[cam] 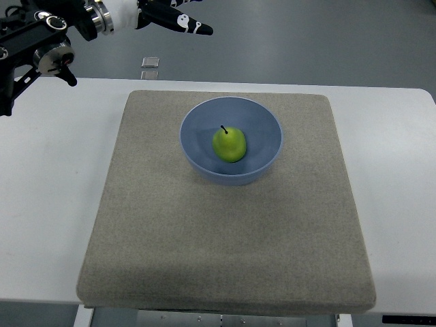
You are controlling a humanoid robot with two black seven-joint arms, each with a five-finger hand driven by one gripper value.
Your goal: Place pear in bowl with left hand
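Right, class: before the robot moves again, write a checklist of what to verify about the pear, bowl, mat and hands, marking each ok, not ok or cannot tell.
1. Pear inside the bowl: ok.
2. Bowl upright on the mat: ok.
3. Left hand clear of the bowl, at the top left: ok.
4. Left hand holding nothing: ok.
5. Right hand's position: cannot tell, out of view.

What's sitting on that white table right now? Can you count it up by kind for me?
Green pear with dark stem: 1, inside the bowl
Blue round bowl: 1, on the mat
Grey square fabric mat: 1
Total: 3
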